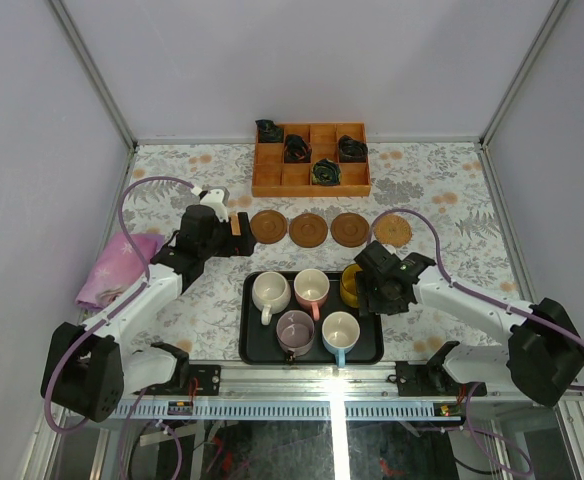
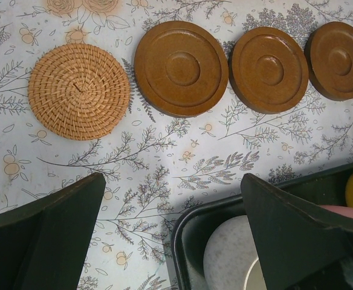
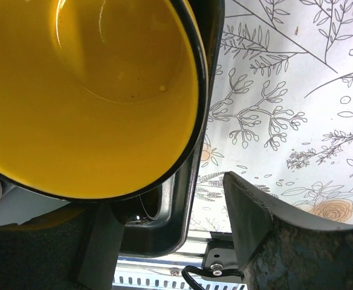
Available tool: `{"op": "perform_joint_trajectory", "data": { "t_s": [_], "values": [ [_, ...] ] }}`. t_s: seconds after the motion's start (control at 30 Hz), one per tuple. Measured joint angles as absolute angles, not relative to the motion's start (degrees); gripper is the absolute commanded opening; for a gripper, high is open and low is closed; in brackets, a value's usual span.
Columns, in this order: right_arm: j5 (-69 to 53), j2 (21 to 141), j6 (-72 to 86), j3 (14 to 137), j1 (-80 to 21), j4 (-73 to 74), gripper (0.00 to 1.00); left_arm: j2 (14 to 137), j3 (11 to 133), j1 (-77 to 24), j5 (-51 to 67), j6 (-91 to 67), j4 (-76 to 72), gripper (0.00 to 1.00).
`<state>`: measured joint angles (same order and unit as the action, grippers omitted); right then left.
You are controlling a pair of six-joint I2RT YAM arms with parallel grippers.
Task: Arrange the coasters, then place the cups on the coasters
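A pale wall (image 1: 32, 150) stands on the left, with more walls at the back and on the right, so the tabletop (image 1: 217, 310) is closed in on three sides. A pink cloth (image 1: 117, 268) lies near the left edge. Between the cloth and the tray there is a wide bare patch.

The left hand (image 2: 173, 181) is open wide and holds nothing. It hangs over the left end of the row of coasters, and its right finger is behind the tray's corner.

The coasters lie in a row across the middle, near each other but not touching. The woven coaster (image 2: 78, 90) is first on the left. Next come three brown coasters (image 2: 181, 67), and then one more coaster (image 1: 393, 229) at the right end. None of them has a cup on it.

Behind the row sits the orange box (image 1: 310, 180), close to the back wall. Four dark things (image 1: 324, 172) sit in its cells.

The black tray (image 1: 257, 345) lies at the near edge, and all the cups are in it. The cream-white cup (image 1: 270, 292) and the pink cup (image 1: 311, 287) are at the back. The mauve cup (image 1: 294, 330) and the light blue cup (image 1: 340, 332) are in front. The yellow cup (image 3: 92, 90) is in the back right corner.

The right hand (image 3: 164, 211) is at that corner, partly open. One finger is by the yellow cup, and the other is outside the tray and not touching the cup. To the right of the tray the tabletop is bare up to the wall.
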<state>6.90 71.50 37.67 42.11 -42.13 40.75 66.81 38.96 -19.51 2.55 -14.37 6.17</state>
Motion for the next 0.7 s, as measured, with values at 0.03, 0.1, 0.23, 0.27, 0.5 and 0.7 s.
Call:
{"op": "perform_joint_trajectory", "data": {
  "t_s": [0.03,0.1,0.23,0.27,0.5,0.7],
  "values": [
    [6.85,71.5,37.54,42.11,-42.13,40.62,0.67,66.81,38.96,-19.51,2.55,-14.37,6.15,0.95],
    [6.55,71.48,37.45,42.11,-42.13,40.23,0.66,66.81,38.96,-19.51,2.52,-14.39,6.15,0.95],
    [6.37,71.11,37.28,42.11,-42.24,39.18,0.64,66.78,38.96,-19.51,2.52,-14.46,6.15,0.95],
    [6.37,70.83,37.26,42.09,-42.24,38.72,0.63,66.78,38.96,-19.51,2.52,-14.48,6.15,0.95],
    [6.39,67.96,37.01,41.78,-42.26,35.94,0.6,66.78,38.68,-19.51,2.52,-14.85,6.11,0.95],
    [6.37,67.46,36.86,41.43,-42.26,35.2,0.47,66.78,38.68,-19.51,2.5,-15.16,6.11,0.96]
  ]
}}
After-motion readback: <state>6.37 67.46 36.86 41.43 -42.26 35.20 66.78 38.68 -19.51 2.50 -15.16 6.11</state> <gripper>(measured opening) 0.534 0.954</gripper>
